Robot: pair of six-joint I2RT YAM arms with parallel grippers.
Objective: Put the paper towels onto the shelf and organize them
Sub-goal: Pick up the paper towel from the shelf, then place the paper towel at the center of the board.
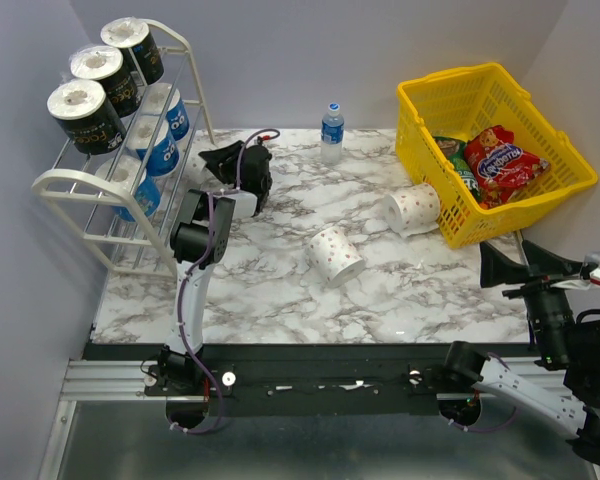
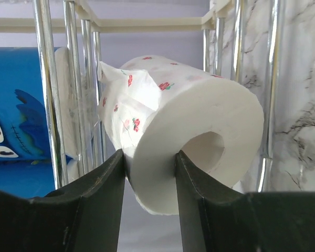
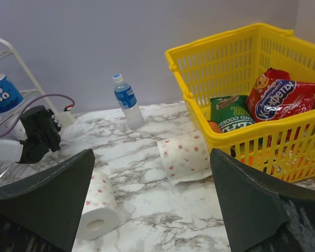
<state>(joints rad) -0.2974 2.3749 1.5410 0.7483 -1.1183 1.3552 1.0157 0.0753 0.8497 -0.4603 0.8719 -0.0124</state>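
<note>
Fingers [image 2: 102, 202] of the left gripper [image 2: 150, 160] are clamped on the near end of a red-dotted white paper towel roll [image 2: 199, 105], which is held close in front of the upright bars of the shelf [image 2: 44, 89]. One of the blue rolls [image 2: 21, 79] is seen behind those bars at the left. In the top view this gripper is placed beside the lower part of the shelf. Three black rolls [image 1: 105, 75] are lined up on the top tier, and three blue rolls are set on the tier below. Two more dotted rolls are laid on their sides on the marbled surface [image 1: 280, 300]: one [image 1: 335, 255] near the middle, the other [image 1: 412, 208] just beside the yellow basket [image 1: 420, 140], in which snack packets [image 1: 500, 160] are kept. A water bottle [image 1: 331, 133] is stood upright at the back. At the right edge of the surface, the fingers of the right gripper [image 3: 149, 205] are spread wide apart.
</note>
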